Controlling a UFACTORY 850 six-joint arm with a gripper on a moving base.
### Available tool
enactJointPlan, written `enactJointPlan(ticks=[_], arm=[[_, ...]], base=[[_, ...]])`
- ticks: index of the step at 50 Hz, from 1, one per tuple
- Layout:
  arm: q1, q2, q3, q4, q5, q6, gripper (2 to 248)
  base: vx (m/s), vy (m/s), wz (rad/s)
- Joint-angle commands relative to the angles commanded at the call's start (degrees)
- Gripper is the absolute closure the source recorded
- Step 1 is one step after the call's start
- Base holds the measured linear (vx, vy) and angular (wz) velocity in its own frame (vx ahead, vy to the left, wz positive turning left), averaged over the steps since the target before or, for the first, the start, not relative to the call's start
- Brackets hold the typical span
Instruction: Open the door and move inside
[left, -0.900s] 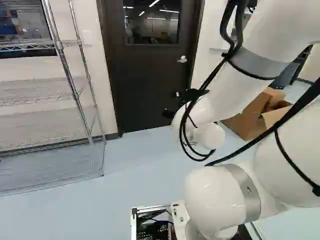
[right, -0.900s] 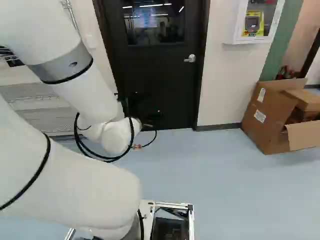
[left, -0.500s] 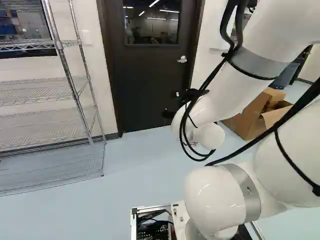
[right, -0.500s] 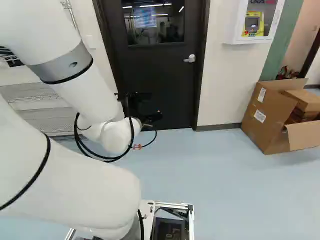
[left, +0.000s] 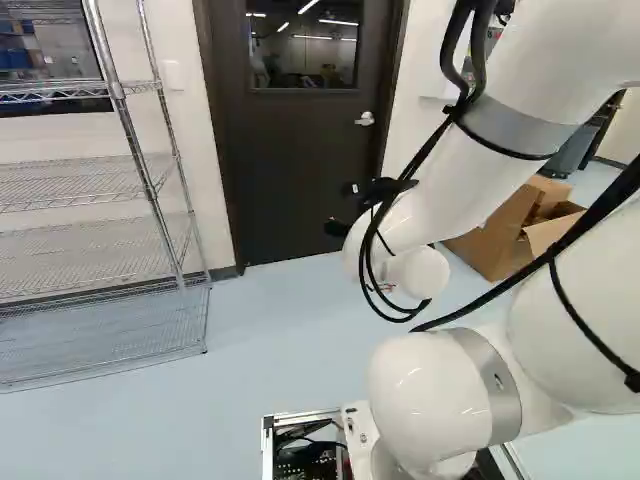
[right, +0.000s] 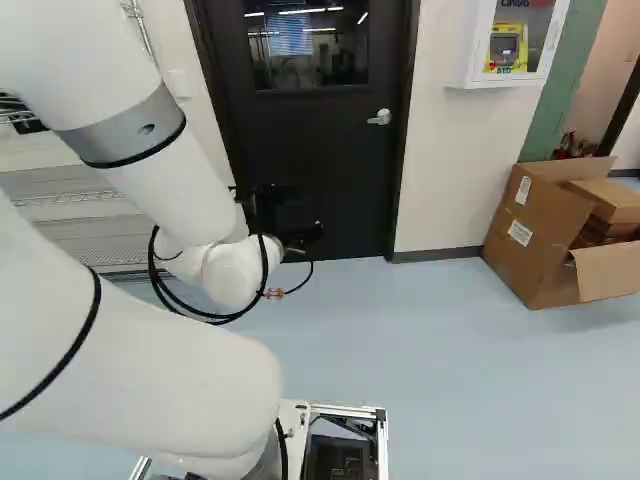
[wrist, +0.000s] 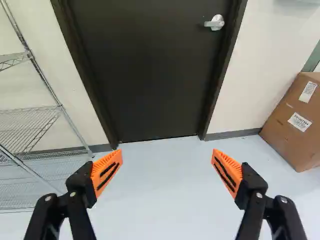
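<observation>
2 black fingers (wrist: 185, 0) 2 black fingers (wrist: 255, 197) of the gripper (left: 342, 208) stand wide apart, released, their orange pads (wrist: 108, 172) angled toward each other above the pale floor (wrist: 160, 200). Straight ahead is the door (wrist: 150, 75), closed in its dark frame (wrist: 227, 55): a flat, nearly black slab with 1 silver lever handle (wrist: 214, 23) and, in the base views, 1 window (right: 305, 45) streaked with bright ceiling lights. The handle is well ahead of the gripper, apart from it.

The door's top edge is cut off in every view, and the window lies outside the wrist view. In the right base view the white arm (right: 180, 190) covers the door's lower left part; the black gripper parts there are hard to tell from the dark door.

The door's face is turned toward the base, its long axis upright. The lever lies level, its free end pointing inward across the door, toward the side with the wire rack (left: 85, 180). On the handle's side, 1 open cardboard box (right: 540, 230) rests near the wall.
</observation>
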Motion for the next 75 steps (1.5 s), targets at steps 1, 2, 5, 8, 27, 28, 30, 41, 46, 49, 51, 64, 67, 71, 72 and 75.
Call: enactJointPlan(ticks=[1, 2, 5, 8, 27, 28, 30, 41, 46, 49, 51, 64, 67, 71, 72, 75], arm=[[0.00, 0.00, 0.00, 0.00, 0.00, 0.00, 3], [0.00, 0.00, 0.00, 0.00, 0.00, 0.00, 3], [0.00, 0.00, 0.00, 0.00, 0.00, 0.00, 3], [0.00, 0.00, 0.00, 0.00, 0.00, 0.00, 3], [0.00, 0.00, 0.00, 0.00, 0.00, 0.00, 3], [0.00, 0.00, 0.00, 0.00, 0.00, 0.00, 3], [0.00, 0.00, 0.00, 0.00, 0.00, 0.00, 3], [0.00, 0.00, 0.00, 0.00, 0.00, 0.00, 3], [0.00, 0.00, 0.00, 0.00, 0.00, 0.00, 3], [0.00, 0.00, 0.00, 0.00, 0.00, 0.00, 3], [0.00, 0.00, 0.00, 0.00, 0.00, 0.00, 3], [0.00, 0.00, 0.00, 0.00, 0.00, 0.00, 3], [0.00, 0.00, 0.00, 0.00, 0.00, 0.00, 3], [0.00, 0.00, 0.00, 0.00, 0.00, 0.00, 3], [0.00, 0.00, 0.00, 0.00, 0.00, 0.00, 3], [0.00, 0.00, 0.00, 0.00, 0.00, 0.00, 3]], base=[[0.000, 0.000, 0.000], [0.020, 0.003, 0.006], [0.038, 0.002, -0.005], [0.061, -0.020, -0.106], [0.054, -0.040, -0.205], [0.065, -0.051, -0.262], [0.071, -0.047, -0.255], [0.074, -0.034, -0.088], [0.093, -0.026, -0.006], [0.094, -0.033, -0.004], [0.097, -0.033, -0.007], [0.110, -0.033, -0.006], [0.128, -0.040, -0.001], [0.136, -0.036, -0.001], [0.130, -0.036, 0.005], [0.139, -0.039, -0.001]])
